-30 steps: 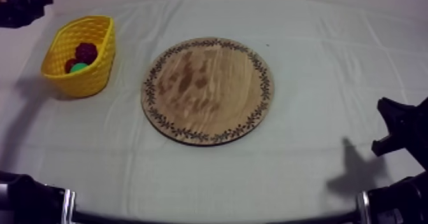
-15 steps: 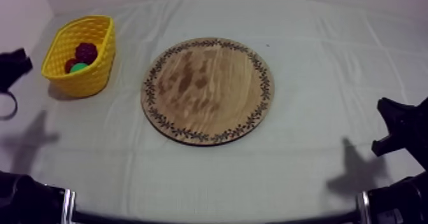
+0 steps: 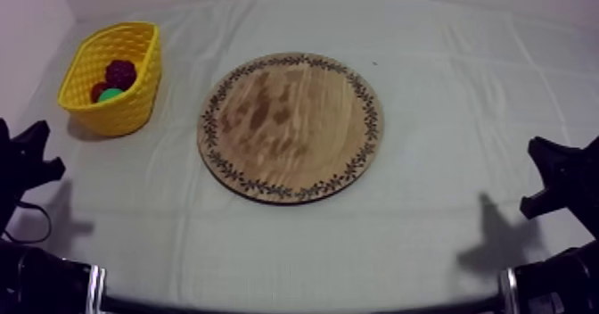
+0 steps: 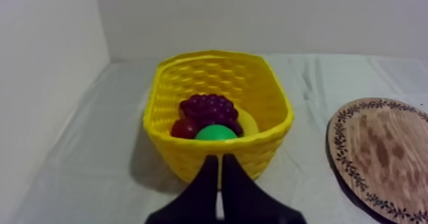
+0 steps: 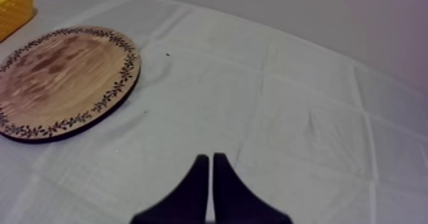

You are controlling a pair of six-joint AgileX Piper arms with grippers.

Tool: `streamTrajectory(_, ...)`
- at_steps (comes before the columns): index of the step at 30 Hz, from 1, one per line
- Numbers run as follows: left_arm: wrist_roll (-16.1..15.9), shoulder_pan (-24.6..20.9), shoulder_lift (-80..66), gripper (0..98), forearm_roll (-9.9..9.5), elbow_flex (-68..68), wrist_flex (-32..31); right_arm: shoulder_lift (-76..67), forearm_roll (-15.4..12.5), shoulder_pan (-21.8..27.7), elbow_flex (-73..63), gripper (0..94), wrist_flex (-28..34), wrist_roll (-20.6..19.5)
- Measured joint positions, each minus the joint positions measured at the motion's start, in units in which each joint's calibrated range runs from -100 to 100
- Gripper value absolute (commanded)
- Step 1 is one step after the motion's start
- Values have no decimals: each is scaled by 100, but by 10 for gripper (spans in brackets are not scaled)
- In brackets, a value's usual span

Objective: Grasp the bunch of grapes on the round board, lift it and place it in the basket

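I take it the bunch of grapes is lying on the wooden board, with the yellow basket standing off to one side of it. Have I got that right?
Not quite. The bunch of grapes is not on the wooden board. It lies inside the yellow basket, next to a small red fruit, as the left wrist view shows. The basket does stand off to one side of the board.

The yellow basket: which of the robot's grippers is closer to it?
Left. The left gripper sits just short of the yellow basket; the right gripper rests across the table, past the wooden board.
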Motion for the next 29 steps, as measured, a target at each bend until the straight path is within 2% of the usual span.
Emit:
streamTrajectory(6, -223, -8, -468, 0, 302, 137, 262, 0, 0, 0, 0, 4, 0, 0)
streamTrajectory(12, -358, -168, -635, 0, 491, 159, 464, 0, 0, 0, 0, 4, 0, 0)
streamTrajectory(29, -252, -226, -638, 0, 503, 159, 502, 0, 0, 0, 0, 4, 0, 0)
